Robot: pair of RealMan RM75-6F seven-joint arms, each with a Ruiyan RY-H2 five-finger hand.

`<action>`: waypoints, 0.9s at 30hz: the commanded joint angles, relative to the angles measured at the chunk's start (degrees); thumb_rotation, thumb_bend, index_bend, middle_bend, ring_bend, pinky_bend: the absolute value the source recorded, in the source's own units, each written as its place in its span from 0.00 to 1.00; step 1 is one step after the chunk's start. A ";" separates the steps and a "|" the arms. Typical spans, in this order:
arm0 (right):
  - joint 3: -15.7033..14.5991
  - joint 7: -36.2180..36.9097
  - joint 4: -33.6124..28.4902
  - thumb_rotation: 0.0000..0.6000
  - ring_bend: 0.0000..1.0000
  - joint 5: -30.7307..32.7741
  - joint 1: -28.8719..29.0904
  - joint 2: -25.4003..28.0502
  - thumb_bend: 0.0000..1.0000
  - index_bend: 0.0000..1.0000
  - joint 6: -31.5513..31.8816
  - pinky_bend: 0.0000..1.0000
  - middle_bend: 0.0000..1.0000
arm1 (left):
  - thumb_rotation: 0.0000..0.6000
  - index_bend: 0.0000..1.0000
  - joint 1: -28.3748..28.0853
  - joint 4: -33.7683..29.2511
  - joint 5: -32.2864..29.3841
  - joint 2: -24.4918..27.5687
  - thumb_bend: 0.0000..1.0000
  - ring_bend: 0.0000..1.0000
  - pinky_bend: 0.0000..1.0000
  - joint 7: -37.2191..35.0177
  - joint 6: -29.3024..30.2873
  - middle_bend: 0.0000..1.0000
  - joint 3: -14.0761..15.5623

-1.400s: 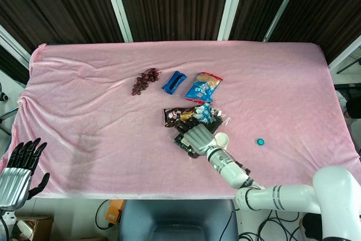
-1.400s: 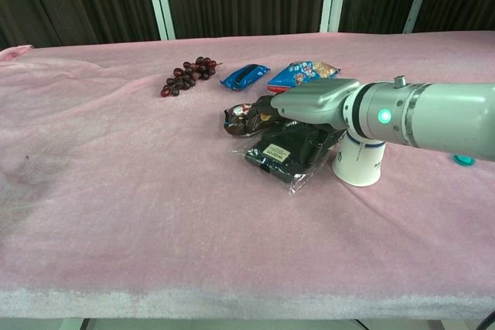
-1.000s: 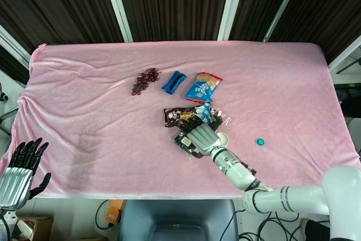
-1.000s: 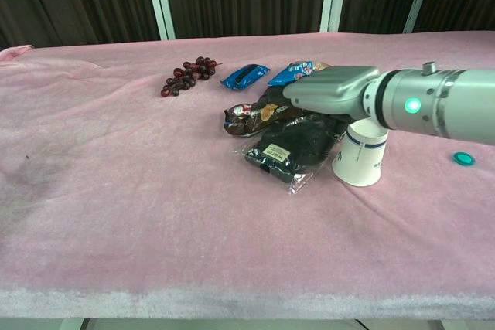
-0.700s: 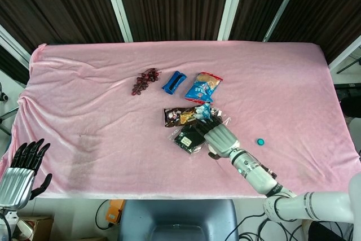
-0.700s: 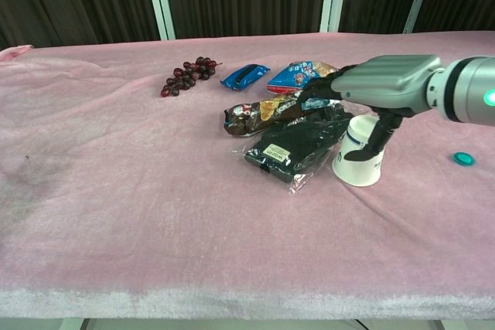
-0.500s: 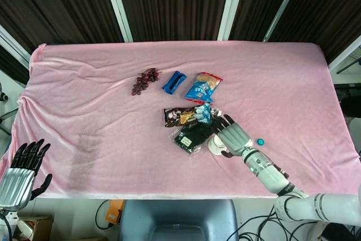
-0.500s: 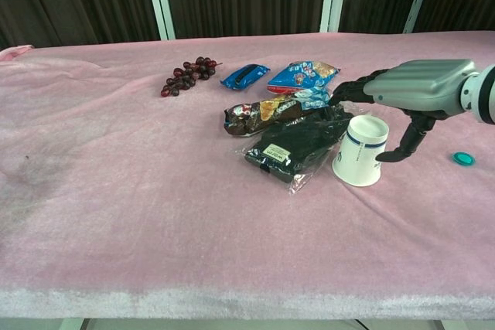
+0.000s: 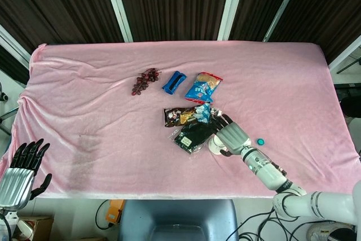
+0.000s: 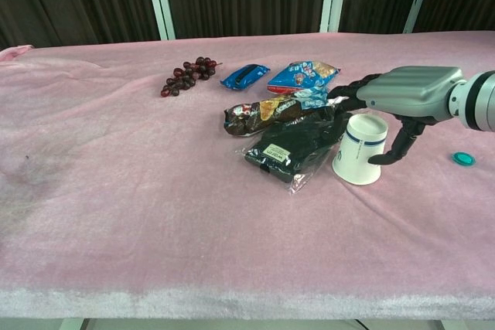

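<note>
Paper cup: we see the white paper cup [image 10: 360,158] with a dark band near its base standing upside down on the pink tablecloth [image 10: 139,191], right of the middle; in the head view the paper cup [image 9: 215,145] is mostly hidden under our right hand.
Right hand: our right hand [image 10: 402,92] hovers over the cup with its fingers [image 10: 349,90] spread and stretched toward the snack packs, the thumb hanging down beside the cup's right wall; it grasps nothing, and we cannot tell whether the thumb tip touches the cup. From the head camera the right hand [image 9: 230,134] covers part of the cup's upturned base.
Dark packet: a black packet in clear wrap [image 10: 292,148] lies flat just left of the cup, touching or nearly touching its rim.
Brown snack bag: a long brown snack bag [image 10: 259,115] lies just behind the black packet, its right end under the spread fingers.
Blue chip bag: a blue and red chip bag [image 10: 303,74] lies further back, near the brown bag.
Blue bar: a small blue wrapped bar [image 10: 244,76] lies left of the chip bag.
Grapes: a bunch of dark grapes [image 10: 187,74] lies left of the blue bar.
Bottle cap: a small teal cap [image 10: 462,158] lies on the cloth right of the cup, well apart.
Left hand: our left hand [image 9: 21,170] hangs off the table's near left corner with fingers apart, released and holding nothing.
</note>
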 commanded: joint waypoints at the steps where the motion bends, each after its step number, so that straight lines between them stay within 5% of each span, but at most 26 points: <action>1: 0.29 -1.20 0.22 1.00 0.00 0.73 -0.27 -0.31 0.38 0.49 0.62 0.00 0.00 | 1.00 0.00 0.04 0.03 0.01 -0.02 0.40 0.00 0.06 0.04 0.06 0.00 0.01; 9: 1.12 -1.62 -1.21 1.00 0.00 0.57 -0.98 0.69 0.38 0.55 1.99 0.00 0.00 | 1.00 0.00 0.01 0.02 -0.11 -0.08 0.40 0.00 0.06 0.23 -0.03 0.00 -0.06; 16: 0.16 -0.28 -5.44 1.00 0.00 -4.38 -4.73 7.55 0.38 0.55 7.44 0.00 0.00 | 1.00 0.00 0.07 -0.08 -0.08 -0.03 0.40 0.00 0.06 0.18 0.01 0.00 0.01; 27: -3.00 5.00 1.39 1.00 0.00 -5.97 -9.90 9.27 0.38 0.55 5.75 0.00 0.00 | 1.00 0.00 -0.08 -0.25 0.02 -0.14 0.40 0.00 0.06 0.50 -0.34 0.00 0.08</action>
